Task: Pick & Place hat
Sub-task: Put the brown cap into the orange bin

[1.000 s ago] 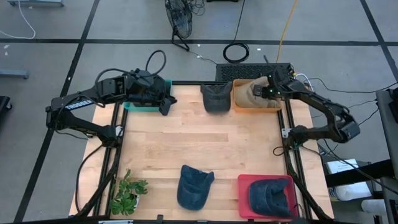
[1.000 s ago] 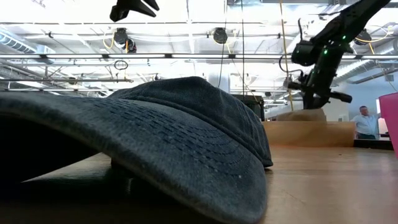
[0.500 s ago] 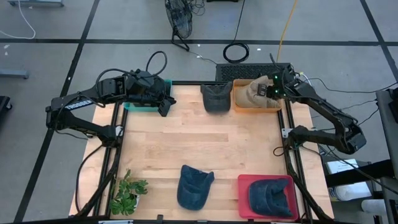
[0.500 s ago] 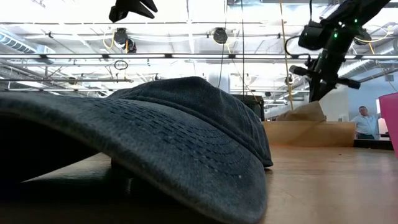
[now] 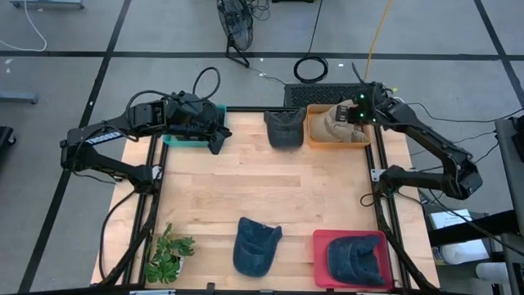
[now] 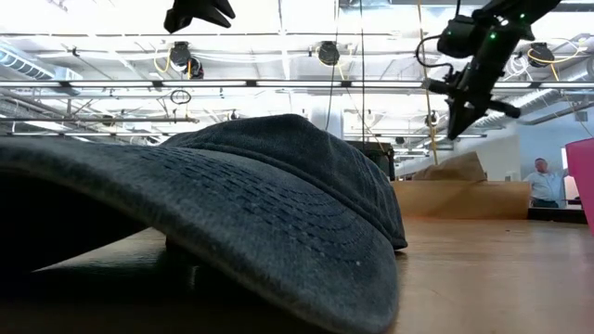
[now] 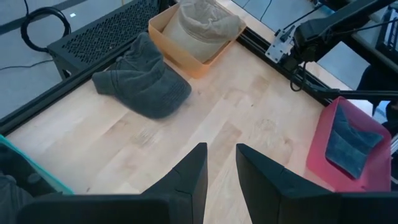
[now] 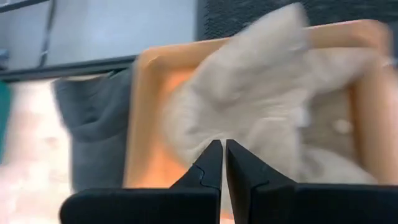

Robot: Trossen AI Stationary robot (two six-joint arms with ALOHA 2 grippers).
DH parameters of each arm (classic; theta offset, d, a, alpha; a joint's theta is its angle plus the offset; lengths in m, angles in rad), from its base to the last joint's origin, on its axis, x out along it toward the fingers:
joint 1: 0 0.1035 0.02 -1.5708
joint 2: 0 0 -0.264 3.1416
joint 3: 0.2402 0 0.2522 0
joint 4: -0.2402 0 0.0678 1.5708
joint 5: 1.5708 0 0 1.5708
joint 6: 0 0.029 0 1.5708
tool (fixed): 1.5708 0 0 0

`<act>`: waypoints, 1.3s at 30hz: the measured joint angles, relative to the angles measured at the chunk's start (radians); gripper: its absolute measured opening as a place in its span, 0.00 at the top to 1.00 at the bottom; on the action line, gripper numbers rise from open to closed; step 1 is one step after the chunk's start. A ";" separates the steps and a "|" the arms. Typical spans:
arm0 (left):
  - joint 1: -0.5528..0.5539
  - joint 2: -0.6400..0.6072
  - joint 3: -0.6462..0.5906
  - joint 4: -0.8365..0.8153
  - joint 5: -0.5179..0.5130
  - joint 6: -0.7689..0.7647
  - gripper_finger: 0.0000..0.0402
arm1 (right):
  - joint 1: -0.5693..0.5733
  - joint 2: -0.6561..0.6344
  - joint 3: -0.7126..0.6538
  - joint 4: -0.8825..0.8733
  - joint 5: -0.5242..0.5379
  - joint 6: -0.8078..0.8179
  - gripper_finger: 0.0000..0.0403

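Wooden table (image 5: pixel 262 192) carries several hats and bins; the orange bin (image 5: pixel 315 138) at its far right corner serves as the landmark. A tan hat (image 5: pixel 332 124) lies inside the orange bin, touching its walls. The right gripper (image 5: pixel 358 120) hangs directly above the tan hat, fingers pressed together and empty. A dark grey hat (image 5: pixel 283 128) lies on the table just beside the orange bin, on the side toward the left arm. Well beyond that hat, a teal bin (image 5: pixel 187 141) sits at the opposite far corner; the left gripper (image 5: pixel 218 138) hovers beside it, fingers narrowly parted and holding nothing. Well apart from the orange bin, along the near edge, a blue hat (image 5: pixel 255 243) lies on the table, a red bin (image 5: pixel 321 246) holds another blue hat (image 5: pixel 354 259), and a small green plant (image 5: pixel 169 252) stands.
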 joint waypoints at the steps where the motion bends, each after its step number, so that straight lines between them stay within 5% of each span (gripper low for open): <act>1: 0.000 0.000 0.000 0.000 0.000 0.003 0.77 | 0.021 0.007 0.001 0.017 -0.005 0.000 1.00; 9: 0.000 0.000 0.000 0.000 0.001 0.032 0.77 | 0.174 0.140 0.136 0.055 0.135 -0.045 1.00; 20: 0.000 0.000 0.000 0.000 0.010 0.070 0.77 | 0.220 0.393 0.158 0.097 0.049 -0.008 1.00; 29: 0.000 -0.001 0.000 -0.015 0.169 0.049 0.77 | 0.194 0.501 0.157 0.178 0.070 0.009 1.00; 39: 0.059 -0.001 0.000 0.110 0.184 -0.072 0.77 | 0.143 0.592 0.155 0.392 -0.243 -0.170 1.00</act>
